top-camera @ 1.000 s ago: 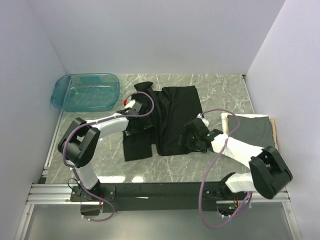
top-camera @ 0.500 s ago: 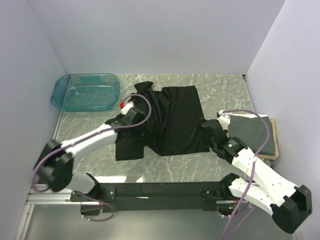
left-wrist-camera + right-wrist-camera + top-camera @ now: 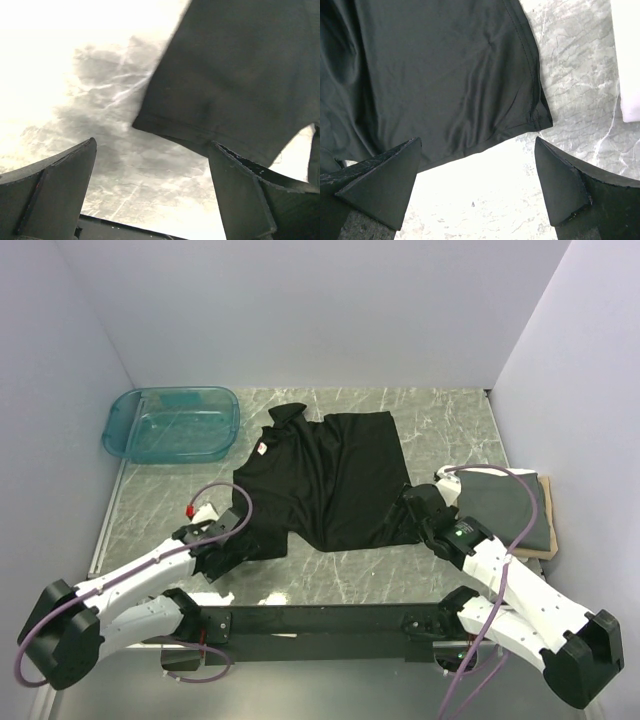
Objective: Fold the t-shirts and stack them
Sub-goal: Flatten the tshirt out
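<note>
The black t-shirt [image 3: 325, 475] lies spread and wrinkled on the marble table, collar at the back left. Its near left corner shows in the left wrist view [image 3: 235, 80]; its near right corner shows in the right wrist view [image 3: 445, 75]. The dark grey t-shirt [image 3: 505, 500] lies folded on the tan board [image 3: 547, 530] at the right. My left gripper [image 3: 232, 552] is open and empty, just in front of the shirt's near left corner. My right gripper [image 3: 415, 508] is open and empty at the shirt's near right corner.
A clear teal tub [image 3: 172, 424] stands at the back left. White walls close in the table on three sides. The black rail [image 3: 320, 620] with the arm bases runs along the near edge.
My left arm has moved away from the black shirt and drawn back toward the near left. The shirt's left side now lies flatter. My right gripper has risen and moved a little to the right.
</note>
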Robot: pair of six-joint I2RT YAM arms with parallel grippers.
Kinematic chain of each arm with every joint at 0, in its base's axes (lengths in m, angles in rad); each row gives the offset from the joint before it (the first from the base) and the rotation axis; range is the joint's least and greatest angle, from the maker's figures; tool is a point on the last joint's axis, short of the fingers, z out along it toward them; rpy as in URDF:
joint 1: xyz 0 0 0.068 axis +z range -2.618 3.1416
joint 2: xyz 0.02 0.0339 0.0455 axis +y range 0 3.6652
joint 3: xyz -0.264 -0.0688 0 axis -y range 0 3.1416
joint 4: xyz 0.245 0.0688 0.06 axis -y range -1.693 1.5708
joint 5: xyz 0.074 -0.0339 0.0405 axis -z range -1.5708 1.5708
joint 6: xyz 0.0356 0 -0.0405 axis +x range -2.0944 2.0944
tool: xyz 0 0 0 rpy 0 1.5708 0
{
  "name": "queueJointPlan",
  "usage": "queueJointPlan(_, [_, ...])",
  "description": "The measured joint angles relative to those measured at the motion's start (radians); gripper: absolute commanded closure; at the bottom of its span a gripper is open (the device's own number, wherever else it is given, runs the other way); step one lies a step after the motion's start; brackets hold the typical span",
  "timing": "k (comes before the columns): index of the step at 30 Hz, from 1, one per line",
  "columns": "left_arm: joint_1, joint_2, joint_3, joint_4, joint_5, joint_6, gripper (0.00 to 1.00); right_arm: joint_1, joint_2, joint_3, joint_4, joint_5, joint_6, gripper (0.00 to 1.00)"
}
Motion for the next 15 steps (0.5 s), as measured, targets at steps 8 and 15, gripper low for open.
queueJointPlan(8, [0.045,0.008,-0.019,0.021,-0.023,-0.047,0.21,-0.002,0.008,0.000,0.021,-0.025,-0.011,0.00])
queueJointPlan(15, [0.110,0.077,0.003,0.071,-0.012,0.012,0.41,-0.005,0.013,0.000,0.021,-0.032,-0.012,0.00])
